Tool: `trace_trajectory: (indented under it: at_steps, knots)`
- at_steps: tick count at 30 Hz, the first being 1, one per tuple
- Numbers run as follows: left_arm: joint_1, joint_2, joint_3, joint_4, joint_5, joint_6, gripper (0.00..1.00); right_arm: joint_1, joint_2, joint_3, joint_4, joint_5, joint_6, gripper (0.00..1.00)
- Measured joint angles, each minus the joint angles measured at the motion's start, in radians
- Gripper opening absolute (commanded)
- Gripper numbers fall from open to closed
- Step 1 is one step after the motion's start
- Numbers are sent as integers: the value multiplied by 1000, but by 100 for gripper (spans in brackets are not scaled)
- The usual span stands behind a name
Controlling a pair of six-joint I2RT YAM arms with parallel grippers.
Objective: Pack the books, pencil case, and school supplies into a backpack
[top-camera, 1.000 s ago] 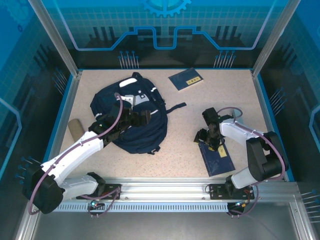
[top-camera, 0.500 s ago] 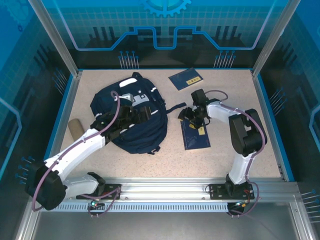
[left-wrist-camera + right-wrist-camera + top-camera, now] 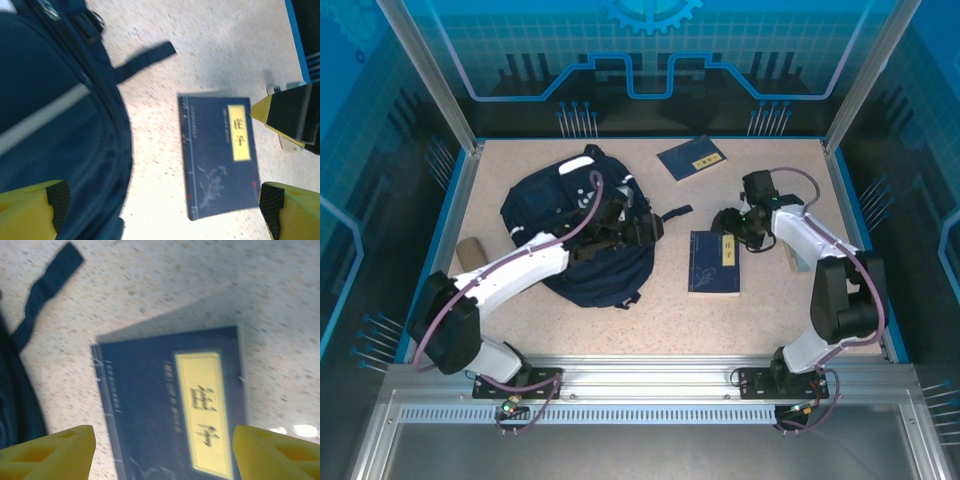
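Moved: yellow-labelled book (image 3: 714, 262) now beside backpack (image 3: 582, 235) | right gripper (image 3: 726, 223) spread, empty, at its corner | left gripper (image 3: 650, 229) wide over backpack | book unpacked; insertion likely next

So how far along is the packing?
Nothing visibly packed yet. In hand: nothing; both pincers are open, the right pincer over the near book beside the backpack, the left pincer above the backpack's right edge. Left: that book, the far book by the back wall, and the pencil case left of the backpack.
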Motion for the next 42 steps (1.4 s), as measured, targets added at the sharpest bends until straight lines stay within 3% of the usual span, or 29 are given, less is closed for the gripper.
trace_trajectory:
  at_steps: [9, 16, 25, 31, 42]
  knots:
    - [-120, 227, 92, 31, 81, -91, 80, -32, 6, -115, -37, 28, -29, 50]
    - [-142, 388, 211, 40, 119, -158, 66, -33, 58, -112, -36, 60, -43, 32]
    - [-142, 505, 330, -5, 141, -185, 65, -33, 110, -101, -28, 39, -66, 23]
    - [-139, 578, 386, -56, 141, -204, 65, -33, 123, -87, -20, 18, -76, 23]
    - [-127, 625, 397, -69, 168, -255, 57, -33, 132, -85, 1, -24, -87, 22]
